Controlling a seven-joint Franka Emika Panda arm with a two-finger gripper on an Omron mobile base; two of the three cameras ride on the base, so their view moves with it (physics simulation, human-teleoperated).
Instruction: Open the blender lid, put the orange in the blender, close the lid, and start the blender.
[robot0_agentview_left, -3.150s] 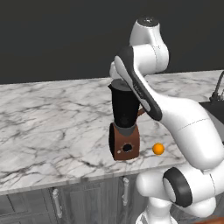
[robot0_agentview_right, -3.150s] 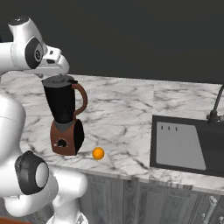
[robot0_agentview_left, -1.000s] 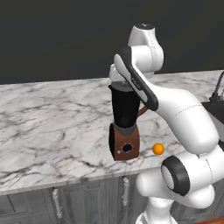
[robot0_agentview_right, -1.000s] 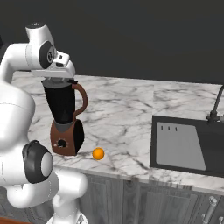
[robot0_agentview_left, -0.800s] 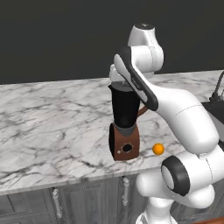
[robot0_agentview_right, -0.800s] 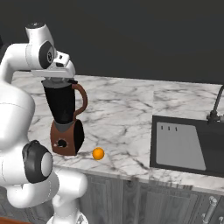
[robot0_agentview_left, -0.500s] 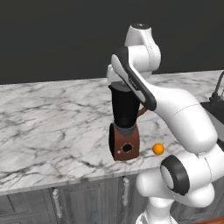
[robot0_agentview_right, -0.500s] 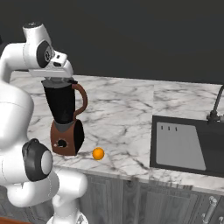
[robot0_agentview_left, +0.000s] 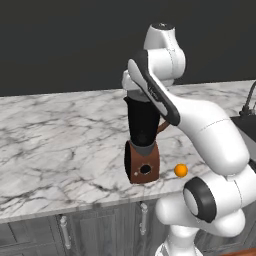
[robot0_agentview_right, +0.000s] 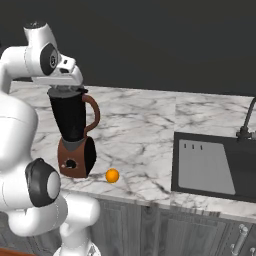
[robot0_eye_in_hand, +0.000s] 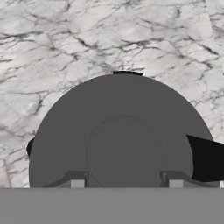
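Blender lid (robot0_eye_in_hand: 118, 131) is held just above the blender (robot0_agentview_right: 74, 135), lifted slightly off the jar rim. In the hand view the dark grey disc takes up most of the frame with its raised centre knob right in the middle, and the gripper (robot0_eye_in_hand: 126, 183) is directly over it, one fingertip (robot0_eye_in_hand: 77, 181) at about 8 o'clock of the knob and the other at about 4 o'clock. The tips flank the knob and are holding it.

From the right base view the white hand sits just above the jar, reddish-brown handle sticking out to 3 o'clock. The orange (robot0_agentview_right: 112, 175) is on the marble counter (robot0_agentview_right: 150, 125), near the brown base at roughly 4 o'clock from it, not touching. Dark sink (robot0_agentview_right: 215, 167) is well off at 3 o'clock.
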